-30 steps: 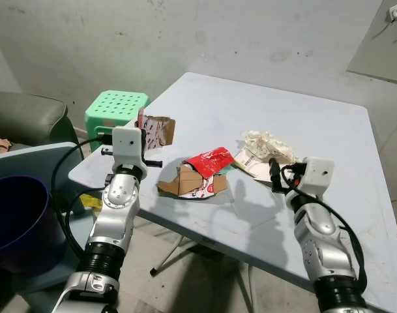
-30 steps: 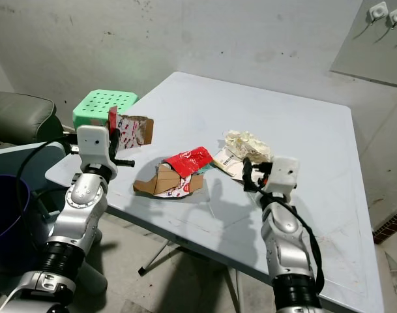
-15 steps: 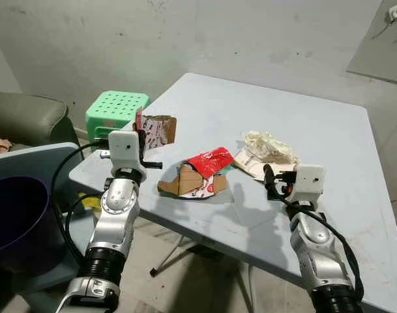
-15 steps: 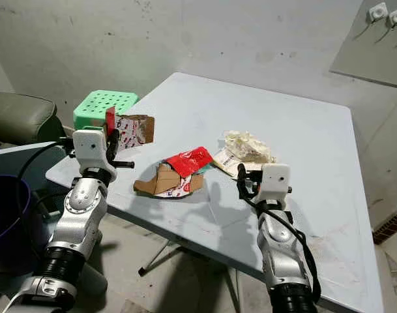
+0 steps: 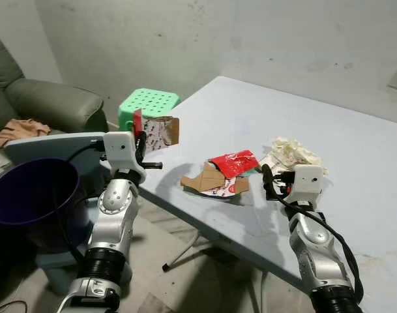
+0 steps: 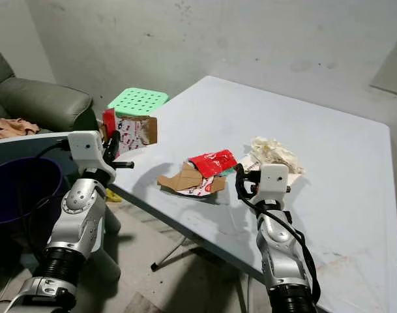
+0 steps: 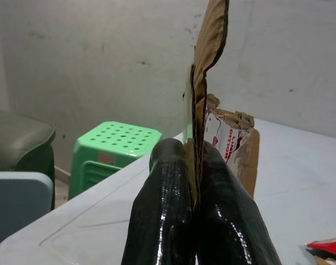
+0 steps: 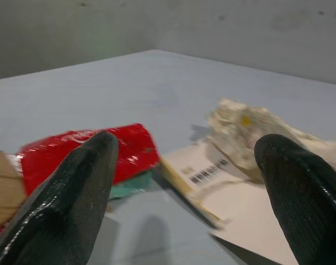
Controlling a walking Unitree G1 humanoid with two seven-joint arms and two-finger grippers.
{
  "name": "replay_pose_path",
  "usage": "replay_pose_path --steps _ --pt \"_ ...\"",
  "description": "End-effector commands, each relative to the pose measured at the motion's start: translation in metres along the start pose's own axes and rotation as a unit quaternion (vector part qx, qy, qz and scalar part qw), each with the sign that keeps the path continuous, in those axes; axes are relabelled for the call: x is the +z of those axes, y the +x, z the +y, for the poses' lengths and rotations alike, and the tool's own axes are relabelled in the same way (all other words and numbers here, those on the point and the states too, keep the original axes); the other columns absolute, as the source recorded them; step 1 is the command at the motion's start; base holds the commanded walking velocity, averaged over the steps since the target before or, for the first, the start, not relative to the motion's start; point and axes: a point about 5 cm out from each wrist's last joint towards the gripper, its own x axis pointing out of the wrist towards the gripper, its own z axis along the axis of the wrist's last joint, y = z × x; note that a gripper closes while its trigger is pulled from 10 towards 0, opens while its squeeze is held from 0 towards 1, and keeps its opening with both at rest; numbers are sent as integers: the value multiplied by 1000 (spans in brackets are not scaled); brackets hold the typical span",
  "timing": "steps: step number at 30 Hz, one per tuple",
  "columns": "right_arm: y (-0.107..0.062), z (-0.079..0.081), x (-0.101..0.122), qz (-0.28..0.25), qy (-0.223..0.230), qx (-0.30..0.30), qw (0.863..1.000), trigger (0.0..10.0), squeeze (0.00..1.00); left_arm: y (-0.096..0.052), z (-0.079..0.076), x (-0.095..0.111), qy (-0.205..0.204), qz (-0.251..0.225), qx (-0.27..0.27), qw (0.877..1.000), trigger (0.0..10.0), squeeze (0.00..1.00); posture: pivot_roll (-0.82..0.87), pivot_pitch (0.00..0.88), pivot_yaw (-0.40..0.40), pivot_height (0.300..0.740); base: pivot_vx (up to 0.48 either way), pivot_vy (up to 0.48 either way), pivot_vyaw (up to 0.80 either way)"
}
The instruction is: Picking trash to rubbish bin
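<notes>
Camera has swung left since 0.5 s ago, so the bin (image 5: 30,195) now shows more fully at near left and the sofa (image 5: 48,107) comes in; arms look much as they did; left gripper (image 7: 193,182) still pinches the torn carton (image 5: 157,132), fingers together on a thin flap, held up over the table's (image 5: 354,163) left edge, near the green stool (image 5: 148,104).

Right gripper (image 8: 184,182) hovers low w/ fingers wide apart, just near of the red wrapper (image 8: 85,152) and the crumpled paper (image 8: 250,135); flat cardboard (image 5: 208,179) lies left of the wrapper.

Risks: grip is on a flap edge only; carton could tear or slip out on the swing to the bin, landing on the floor or the blue chair (image 5: 55,143). Bin sits low and well left of the carton; early release would miss the rim. Right arm idling over the pile could nudge paper off if the body turns further.
</notes>
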Motion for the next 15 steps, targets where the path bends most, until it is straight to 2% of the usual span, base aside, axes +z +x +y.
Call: replay_pose_path --steps 1,15 --pt "0 0 5 -9 -4 4 1000 10000 0 0 1 0 -2 5 -2 1000 10000 0 1 0 -42 740 0 0 800" --pt "0 3 5 -8 1 12 1000 10000 0 0 2 -2 -11 15 -1 1000 10000 0 8 0 -52 740 0 407 800"
